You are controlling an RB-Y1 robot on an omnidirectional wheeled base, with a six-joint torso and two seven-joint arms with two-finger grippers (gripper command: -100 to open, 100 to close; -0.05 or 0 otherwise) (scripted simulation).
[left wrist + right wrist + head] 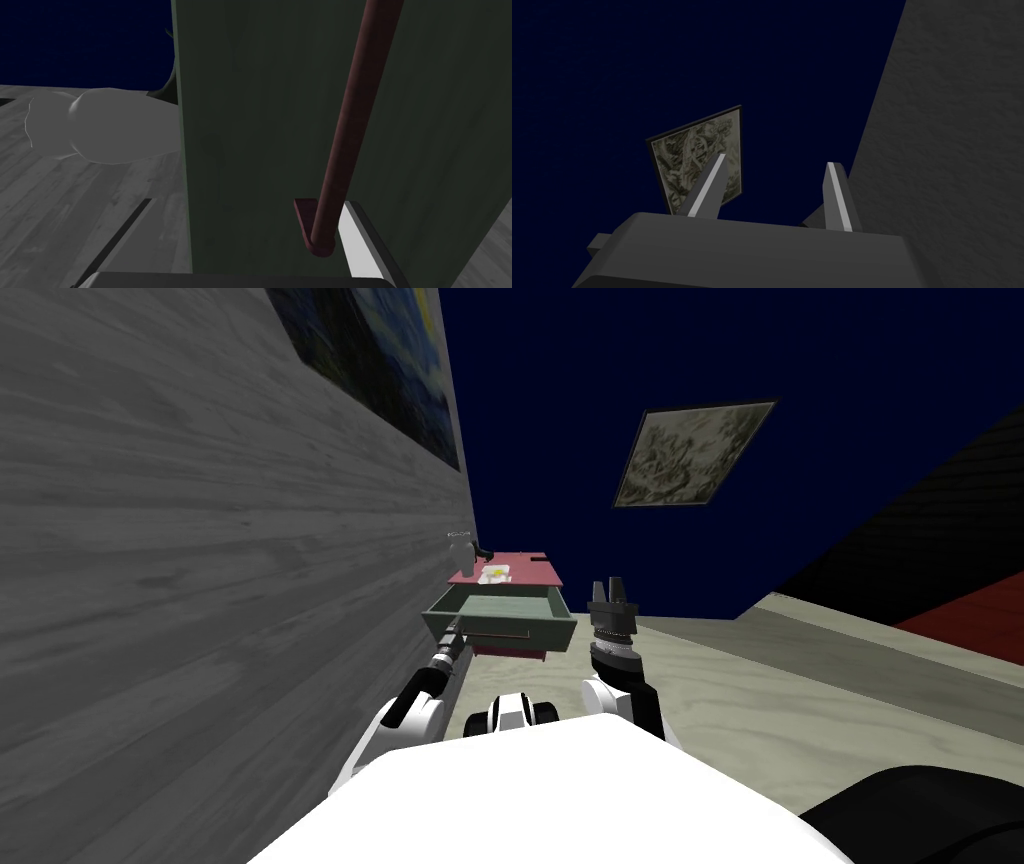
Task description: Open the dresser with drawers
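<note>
The pictures are dim, with soft, flat light, and I cannot tell where it comes from. In the head view the grey wall [200, 588] and the pale floor [760, 688] are less bright than my white body, and their lines spread out toward the corners because the lens bends things. In the left wrist view the green drawer front [250, 125] looks dark and shaded, the dark blue wall [612, 50] in the right wrist view is nearly black, and edges look sharp.

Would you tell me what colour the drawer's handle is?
Dark reddish-brown handle on a green drawer front; clearest in the left wrist view.
</note>
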